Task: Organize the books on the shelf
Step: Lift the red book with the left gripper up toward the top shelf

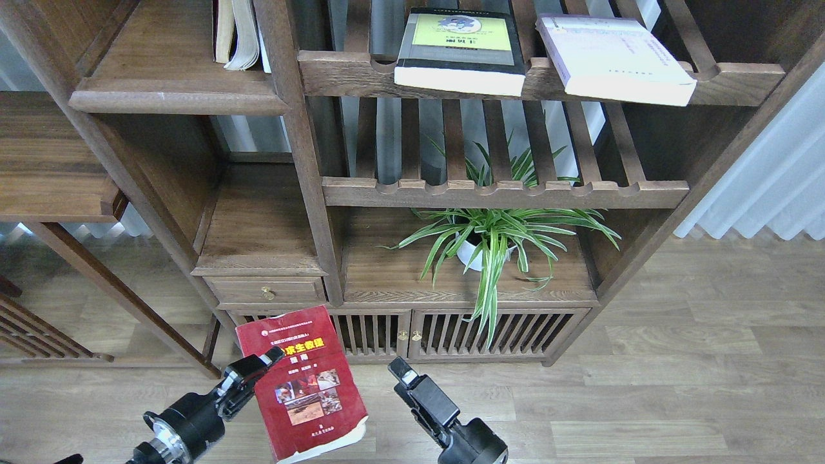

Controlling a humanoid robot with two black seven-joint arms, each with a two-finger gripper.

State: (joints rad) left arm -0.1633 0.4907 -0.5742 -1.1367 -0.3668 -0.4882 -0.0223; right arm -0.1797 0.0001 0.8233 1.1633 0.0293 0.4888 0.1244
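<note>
Three thick paperbacks show. At 7 o'clock, the left end effector [258, 368] is clamped on the left edge of the red book with yellow title and small photos [300, 383], held above the floor before the cabinet. At 6 o'clock, the right end effector [401, 372] hangs apart from that book; whether its fingers are apart or together I cannot tell. At 12 o'clock, the black book with yellow-green panel [459, 48] lies flat on a slatted rack. At 1 o'clock, the white-lavender book [612, 58] lies beside it. At 10 o'clock sits the solid dark brown wooden shelf [174, 84].
</note>
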